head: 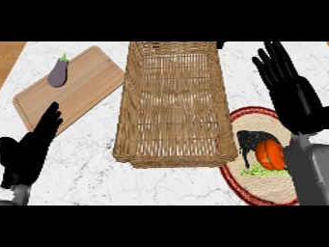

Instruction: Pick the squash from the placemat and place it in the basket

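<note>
An orange-red squash [268,153] with green at its base lies on the round woven placemat [247,117] with a red rim, at the right. A dark shape sits on the mat just left of the squash; I cannot tell what it is. My right forearm crosses the mat and hides the squash's right side. My right hand [298,99] is raised above the mat's far edge, open, fingers straight, apart from the squash. The long wicker basket [174,103] stands in the middle with nothing in it. My left hand [26,152] rests open at the lower left.
A wooden cutting board [85,94] lies at the left of the basket with a purple eggplant [59,73] on its far end. The counter is white marble; wooden strips show at the far left and right edges.
</note>
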`<state>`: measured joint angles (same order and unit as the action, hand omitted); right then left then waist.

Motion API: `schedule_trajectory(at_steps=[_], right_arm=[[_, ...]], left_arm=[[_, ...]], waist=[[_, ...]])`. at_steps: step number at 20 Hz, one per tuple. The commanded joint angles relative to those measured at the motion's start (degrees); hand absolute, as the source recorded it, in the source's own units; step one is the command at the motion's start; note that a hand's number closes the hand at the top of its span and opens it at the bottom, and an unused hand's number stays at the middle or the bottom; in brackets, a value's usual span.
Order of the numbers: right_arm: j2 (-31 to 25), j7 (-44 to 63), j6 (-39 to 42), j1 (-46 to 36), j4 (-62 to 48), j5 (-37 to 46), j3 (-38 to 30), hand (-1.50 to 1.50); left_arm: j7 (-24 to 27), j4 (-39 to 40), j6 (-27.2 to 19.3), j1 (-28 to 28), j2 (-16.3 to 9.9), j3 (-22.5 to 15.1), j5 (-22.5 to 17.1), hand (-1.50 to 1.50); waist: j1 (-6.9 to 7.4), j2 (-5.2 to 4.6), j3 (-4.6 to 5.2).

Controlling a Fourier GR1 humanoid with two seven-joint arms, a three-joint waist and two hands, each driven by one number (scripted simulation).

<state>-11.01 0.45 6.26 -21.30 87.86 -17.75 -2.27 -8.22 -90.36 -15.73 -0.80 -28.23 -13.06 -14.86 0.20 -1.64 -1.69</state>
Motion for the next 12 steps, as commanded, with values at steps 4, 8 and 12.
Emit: schedule_trajectory(at_steps=[4, 8, 12], right_arm=[[2.52, -1.71, 10.78, 1.98, -3.77, -18.85, -7.55, 1.50], [10.66, 0.31, 8.96, 1.78, -6.53, -37.93, -7.02, 1.50], [10.87, 5.49, -10.75, 4.87, 9.75, -34.79, -4.13, -1.50]], left_arm=[[6.42, 0.50, 1.27, -6.52, -3.45, 1.67, 5.77, 0.00], [6.87, -3.03, 2.64, -8.49, -3.95, 0.66, 5.75, 0.00], [10.82, 0.87, 4.53, -8.45, -3.43, 1.93, 7.03, 0.00]], waist=[[-1.16, 1.36, 1.52], [-0.26, 1.63, 1.04], [-1.21, 1.95, 1.76]])
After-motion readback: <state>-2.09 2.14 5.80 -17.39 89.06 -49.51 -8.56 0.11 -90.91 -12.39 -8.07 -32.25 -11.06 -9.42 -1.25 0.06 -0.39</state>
